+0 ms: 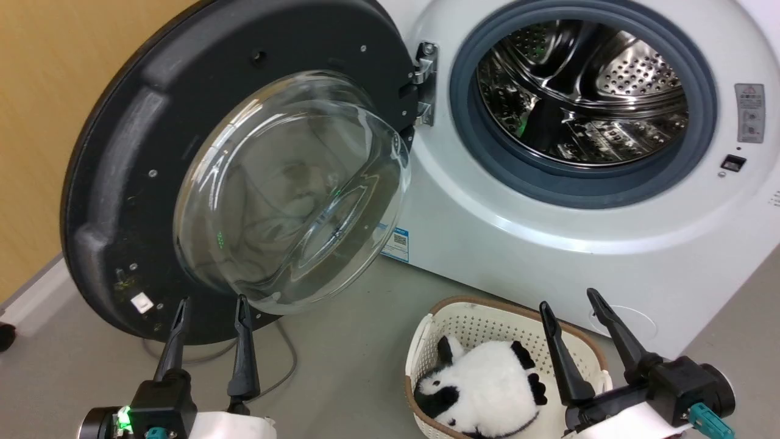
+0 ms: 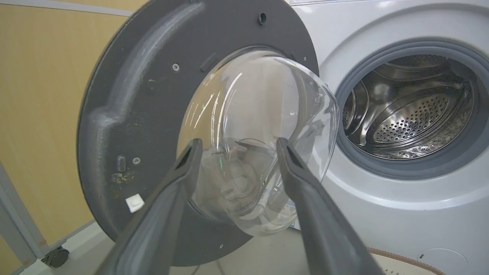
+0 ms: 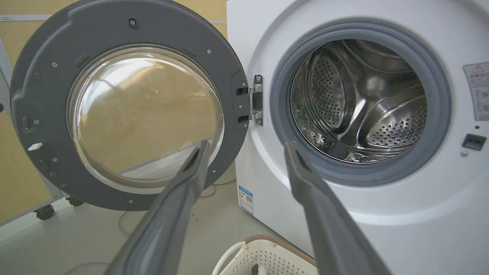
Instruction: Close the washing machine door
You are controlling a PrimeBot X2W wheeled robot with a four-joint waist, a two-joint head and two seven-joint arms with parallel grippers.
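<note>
Jaws on both my grippers stand spread and hold nothing. My left gripper (image 1: 212,300) hovers near the lower rim of the washing machine door (image 1: 122,183), and my right gripper (image 1: 568,299) hangs over a basket (image 1: 457,300) with a black-and-white plush toy (image 1: 487,384) in it. None of the closing is done, as I judge it. The door is swung wide on its hinge (image 1: 426,79), left of the washing machine (image 1: 518,244); the whole swing and latching remain. Its inner face is matte black moulded plastic dotted with screw heads, and a clear glass bowl (image 1: 286,195) bulges from the centre. The machine's body is smooth white, with a grey rubber ring (image 1: 464,110) framing the perforated steel drum (image 1: 585,91).
</note>
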